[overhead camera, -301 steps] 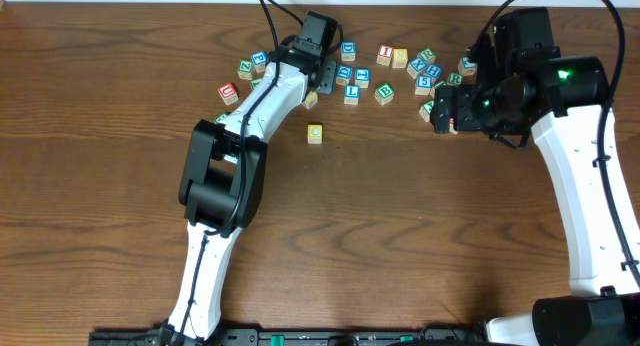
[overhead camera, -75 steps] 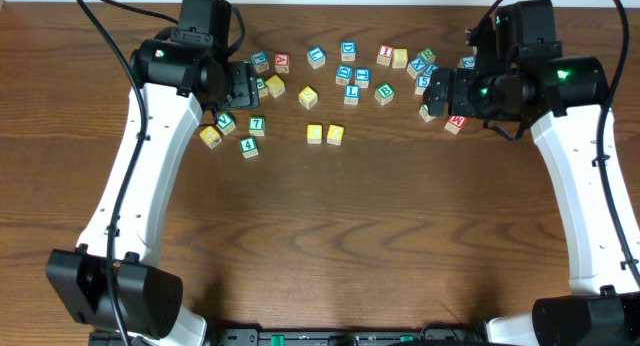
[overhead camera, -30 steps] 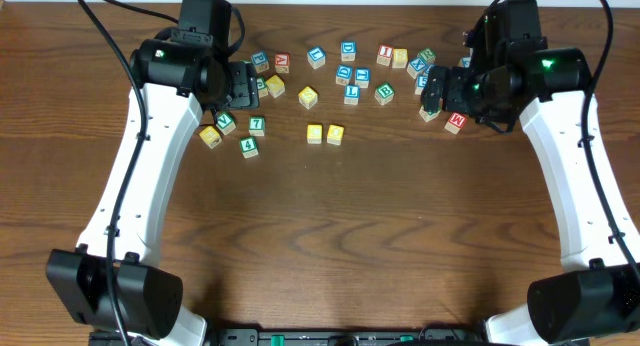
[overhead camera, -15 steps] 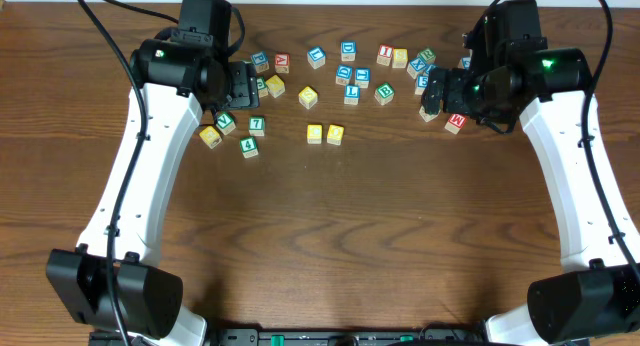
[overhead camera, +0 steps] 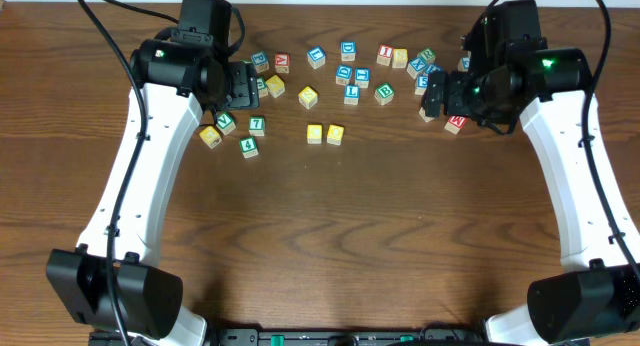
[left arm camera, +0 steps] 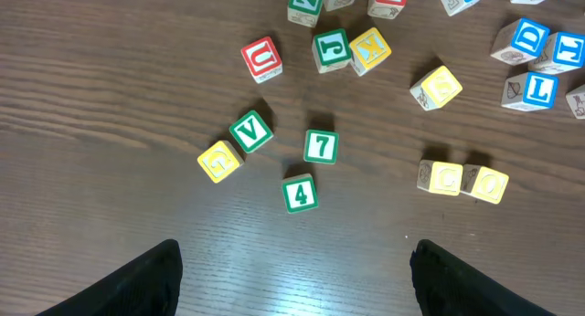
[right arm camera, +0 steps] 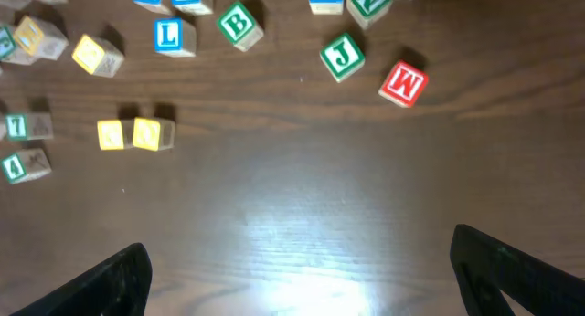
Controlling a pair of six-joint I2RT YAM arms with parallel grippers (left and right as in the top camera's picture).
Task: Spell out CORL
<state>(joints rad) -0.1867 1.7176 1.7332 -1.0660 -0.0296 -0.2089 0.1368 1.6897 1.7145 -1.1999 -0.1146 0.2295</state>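
Brown wooden table (overhead camera: 320,236), cubes scattered along its far side. Landmark is the yellow pair near the middle.

Left arm (overhead camera: 140,186) rises from the near left corner and bends inward. Its wrist hangs over the cubes left of the pair, camera looking down at a slant. Right arm (overhead camera: 580,186) mirrors it from the near right corner, wrist well right of the pair over the right-hand cluster.

Left gripper (left arm camera: 294,250) is spread wide and holds nothing, 2 dark fingers at the frame's lower corners. Right gripper (right arm camera: 300,243) is also spread and unloaded, above bare wood.

The pair is the yellow C cube (left arm camera: 442,178) and yellow O cube (left arm camera: 486,184), touching, C on the left. Blue L cube (right arm camera: 168,36) sits just beyond the pair, slightly right, with a green B cube (right arm camera: 239,24) beside it. Red M cube (right arm camera: 403,83) lies well right of the pair. Green R cube: at the far edge of the right-hand cluster.
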